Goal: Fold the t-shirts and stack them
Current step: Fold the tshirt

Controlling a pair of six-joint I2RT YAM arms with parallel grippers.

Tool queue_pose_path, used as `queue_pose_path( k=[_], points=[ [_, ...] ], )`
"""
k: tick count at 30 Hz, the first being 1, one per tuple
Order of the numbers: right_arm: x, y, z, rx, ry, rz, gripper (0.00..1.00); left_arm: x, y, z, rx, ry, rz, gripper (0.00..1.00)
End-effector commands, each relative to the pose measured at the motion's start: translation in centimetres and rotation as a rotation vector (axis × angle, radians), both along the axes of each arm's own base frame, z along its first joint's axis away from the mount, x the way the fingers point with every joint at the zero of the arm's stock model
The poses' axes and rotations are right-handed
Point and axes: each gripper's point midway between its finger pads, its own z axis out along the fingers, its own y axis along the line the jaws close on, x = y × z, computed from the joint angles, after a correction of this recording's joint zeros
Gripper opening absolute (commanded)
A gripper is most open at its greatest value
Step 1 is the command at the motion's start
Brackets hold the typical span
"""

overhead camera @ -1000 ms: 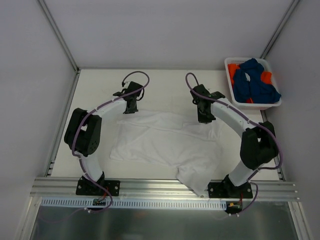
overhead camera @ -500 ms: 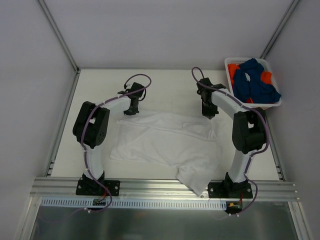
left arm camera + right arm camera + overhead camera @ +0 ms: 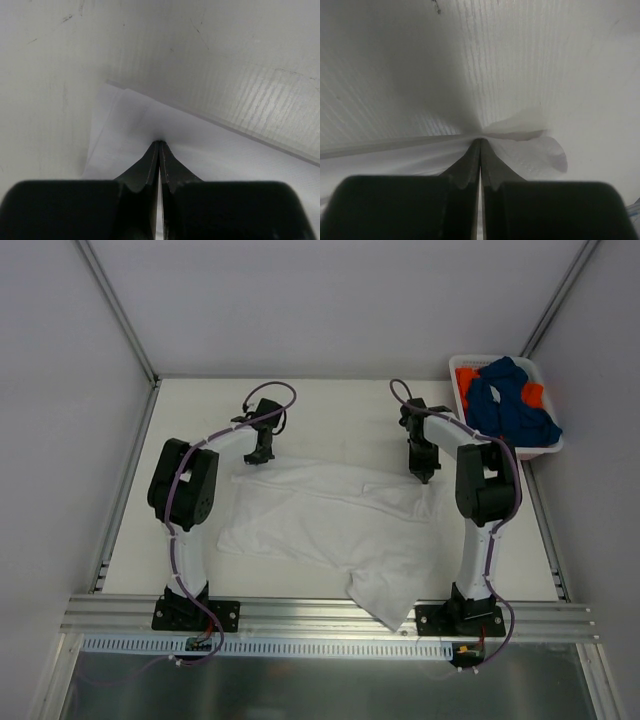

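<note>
A plain white t-shirt (image 3: 330, 525) lies spread across the table, one corner reaching the near edge. My left gripper (image 3: 262, 456) is shut on its far left edge; in the left wrist view the closed tips (image 3: 159, 143) pinch the white cloth (image 3: 210, 150). My right gripper (image 3: 424, 476) is shut on the far right edge, and in the right wrist view its tips (image 3: 480, 141) clamp a puckered fold of the cloth (image 3: 535, 150). A dark blue t-shirt (image 3: 510, 405) and an orange one (image 3: 465, 380) sit bundled in the basket.
The white plastic basket (image 3: 478, 447) stands at the back right corner against the wall. Grey walls enclose the table on three sides. An aluminium rail (image 3: 320, 615) with both arm bases runs along the near edge.
Both arms have come down closer to the table, the shirt's far edge staying about where it was. The shirt has stretched flatter and its near corner has shifted slightly left.
</note>
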Motion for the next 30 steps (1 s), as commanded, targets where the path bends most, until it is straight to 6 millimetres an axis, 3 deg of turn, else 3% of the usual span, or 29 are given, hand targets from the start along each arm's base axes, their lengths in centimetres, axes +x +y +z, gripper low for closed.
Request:
queue_pose_path(
  k=[1,9,16,19,24,26,27,30],
  points=[
    [-0.9,-1.0,0.1,-0.012,0.064,-0.001,0.01,0.1,0.8,-0.9,-0.010,0.038,0.001,0.00],
    [-1.4,-2.9,0.1,-0.026,0.102,-0.015,0.00,0.8,2.7,-0.4,-0.033,0.046,0.035,0.00],
    [-1.2,-3.7,0.2,-0.027,0.103,-0.026,0.00,1.2,2.9,0.3,-0.054,0.028,0.048,0.00],
    [-0.1,-3.4,1.7,-0.013,0.042,-0.006,0.00,1.5,2.2,2.2,-0.092,-0.014,0.039,0.00],
    [1.0,-1.6,7.1,0.048,-0.123,0.035,0.00,1.0,0.4,6.8,-0.103,-0.115,0.000,0.02],
    [0.2,-0.4,7.8,0.064,-0.147,0.061,0.00,0.2,-1.1,7.3,-0.095,-0.123,-0.039,0.07],
    [-0.1,0.0,9.1,0.076,-0.184,0.062,0.01,-0.1,-1.4,7.7,-0.087,-0.136,-0.045,0.09],
    [-1.8,2.1,9.4,0.128,-0.196,0.085,0.00,-1.1,-2.5,7.1,-0.081,-0.120,-0.065,0.09]
  ],
)
